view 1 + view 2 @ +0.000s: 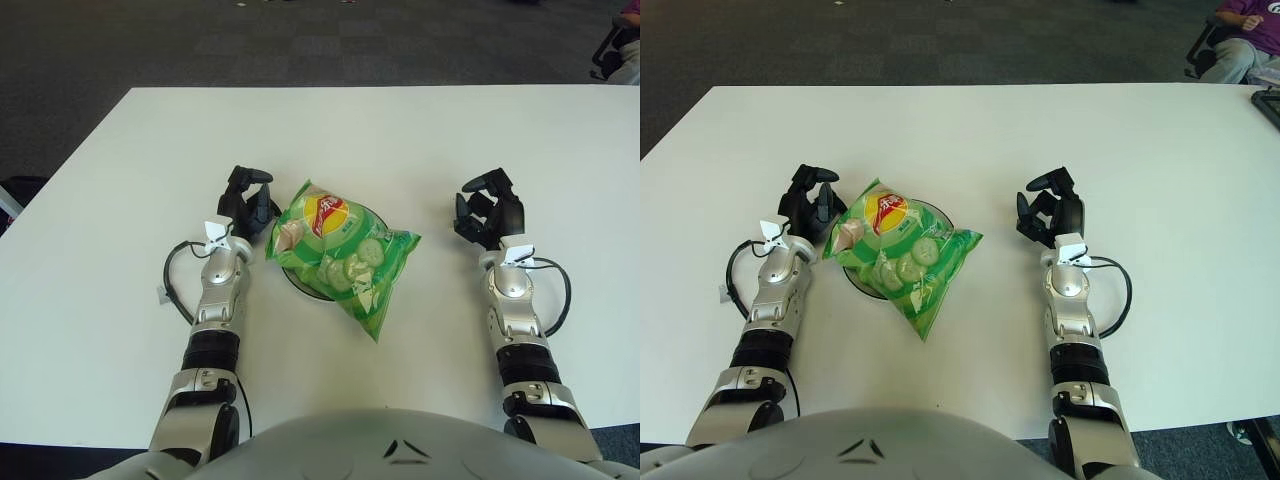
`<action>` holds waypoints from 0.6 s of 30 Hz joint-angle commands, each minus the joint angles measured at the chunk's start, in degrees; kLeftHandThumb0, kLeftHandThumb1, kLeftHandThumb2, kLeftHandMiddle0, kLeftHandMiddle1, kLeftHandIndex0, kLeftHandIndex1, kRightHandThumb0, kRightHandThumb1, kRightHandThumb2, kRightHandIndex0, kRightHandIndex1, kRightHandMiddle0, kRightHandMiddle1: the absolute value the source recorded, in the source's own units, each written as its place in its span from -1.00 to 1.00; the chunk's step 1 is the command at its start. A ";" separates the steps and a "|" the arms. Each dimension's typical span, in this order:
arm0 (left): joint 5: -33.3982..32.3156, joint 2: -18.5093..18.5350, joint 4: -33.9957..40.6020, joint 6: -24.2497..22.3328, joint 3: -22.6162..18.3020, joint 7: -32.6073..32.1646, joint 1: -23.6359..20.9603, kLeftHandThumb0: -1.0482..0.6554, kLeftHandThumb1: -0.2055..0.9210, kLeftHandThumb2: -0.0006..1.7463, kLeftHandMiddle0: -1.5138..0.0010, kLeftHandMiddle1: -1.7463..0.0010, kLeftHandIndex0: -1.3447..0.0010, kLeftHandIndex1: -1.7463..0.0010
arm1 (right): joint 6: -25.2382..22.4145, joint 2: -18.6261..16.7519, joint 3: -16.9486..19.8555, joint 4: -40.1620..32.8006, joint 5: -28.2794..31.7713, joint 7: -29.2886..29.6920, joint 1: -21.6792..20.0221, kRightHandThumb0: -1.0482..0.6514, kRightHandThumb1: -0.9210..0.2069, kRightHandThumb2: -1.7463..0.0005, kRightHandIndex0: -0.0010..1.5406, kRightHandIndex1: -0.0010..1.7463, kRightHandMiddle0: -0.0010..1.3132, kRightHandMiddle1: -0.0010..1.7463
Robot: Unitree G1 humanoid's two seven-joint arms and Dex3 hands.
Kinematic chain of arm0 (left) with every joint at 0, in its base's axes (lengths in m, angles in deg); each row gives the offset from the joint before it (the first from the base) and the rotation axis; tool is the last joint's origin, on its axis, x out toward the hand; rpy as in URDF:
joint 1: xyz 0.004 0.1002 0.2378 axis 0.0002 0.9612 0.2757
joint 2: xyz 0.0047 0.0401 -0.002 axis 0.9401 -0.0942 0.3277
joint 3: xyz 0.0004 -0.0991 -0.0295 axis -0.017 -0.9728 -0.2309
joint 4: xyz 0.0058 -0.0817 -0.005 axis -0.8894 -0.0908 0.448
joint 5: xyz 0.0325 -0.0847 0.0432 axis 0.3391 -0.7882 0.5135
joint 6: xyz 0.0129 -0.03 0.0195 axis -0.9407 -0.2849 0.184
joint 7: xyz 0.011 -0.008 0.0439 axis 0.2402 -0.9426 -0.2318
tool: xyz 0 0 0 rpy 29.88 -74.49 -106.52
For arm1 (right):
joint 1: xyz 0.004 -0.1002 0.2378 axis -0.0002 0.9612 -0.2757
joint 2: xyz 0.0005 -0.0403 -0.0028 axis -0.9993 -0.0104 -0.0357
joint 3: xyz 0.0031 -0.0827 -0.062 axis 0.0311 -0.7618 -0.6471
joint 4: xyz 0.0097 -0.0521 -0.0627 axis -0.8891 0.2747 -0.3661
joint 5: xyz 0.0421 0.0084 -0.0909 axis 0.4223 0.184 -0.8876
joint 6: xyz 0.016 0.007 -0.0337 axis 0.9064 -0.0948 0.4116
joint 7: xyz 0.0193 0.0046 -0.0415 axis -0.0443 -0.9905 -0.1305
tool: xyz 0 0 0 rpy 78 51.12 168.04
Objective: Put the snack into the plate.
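Snack bag lying across plate; left robot hand beside it, right robot hand apart, both nearly closed, empty

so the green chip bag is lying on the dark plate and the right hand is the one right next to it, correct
Not quite. The green crinkly chip bag does lie on the dark round plate, but the left eye view shows the left hand beside it; the right hand is well off to the side.

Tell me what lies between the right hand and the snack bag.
Only bare white table: nothing lies between the right hand and the green snack bag on the plate. Both eye views show this.
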 commanded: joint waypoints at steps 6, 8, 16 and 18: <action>2.01 -1.43 -0.25 2.31 -0.25 -4.34 0.09 -0.20 0.74 -0.19 -0.16 -1.00 0.56 -1.00 | 0.05 -2.35 -0.58 1.59 0.22 0.01 3.89 -0.22 -0.57 0.04 0.13 1.00 -0.46 1.00; 2.34 -1.49 -0.49 2.67 -0.25 -5.05 -0.12 -0.20 0.73 -0.18 -0.16 -1.00 0.56 -1.00 | -0.02 -2.30 -0.54 1.43 0.31 -0.08 3.94 -0.22 -0.57 0.04 0.13 1.00 -0.46 1.00; 2.91 -1.60 -1.20 3.22 -0.09 -6.28 -0.65 -0.20 0.71 -0.17 -0.16 -1.00 0.55 -1.00 | -0.44 -2.13 -0.35 0.91 0.80 -0.58 4.13 -0.22 -0.56 0.03 0.14 1.00 -0.46 1.00; 2.91 -1.52 -1.49 3.31 -0.15 -6.34 -0.88 -0.20 0.71 -0.16 -0.16 -1.00 0.55 -1.00 | -0.67 -2.13 -0.34 0.75 1.04 -0.83 4.14 -0.22 -0.56 0.03 0.14 1.00 -0.46 1.00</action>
